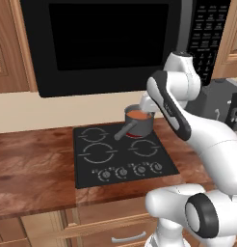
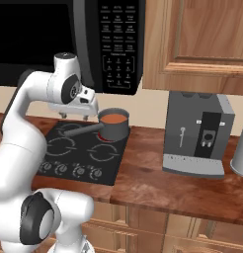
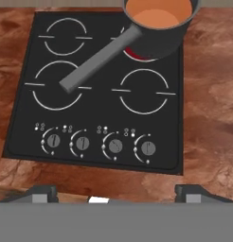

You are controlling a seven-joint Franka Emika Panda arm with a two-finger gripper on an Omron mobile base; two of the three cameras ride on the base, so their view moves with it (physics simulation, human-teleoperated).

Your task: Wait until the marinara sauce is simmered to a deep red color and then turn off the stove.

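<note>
My gripper (image 3: 116, 191) hangs above the stove's (image 3: 97, 101) front edge, fingers (image 3: 42, 193) spread wide, holding nothing. Four knobs (image 3: 98, 145) lie just ahead. The saucepan (image 3: 158, 30) sits on the glowing rear-right burner; its marinara sauce (image 3: 156, 12) is orange-red. Its handle (image 3: 97, 61) slants across the cooktop. A coffee machine (image 2: 197, 133) stands right of the stove; a microwave (image 1: 111, 41) hangs above.

Saucepan handle (image 3: 97, 60) crosses burners; knobs (image 3: 98, 144) unobstructed.
</note>
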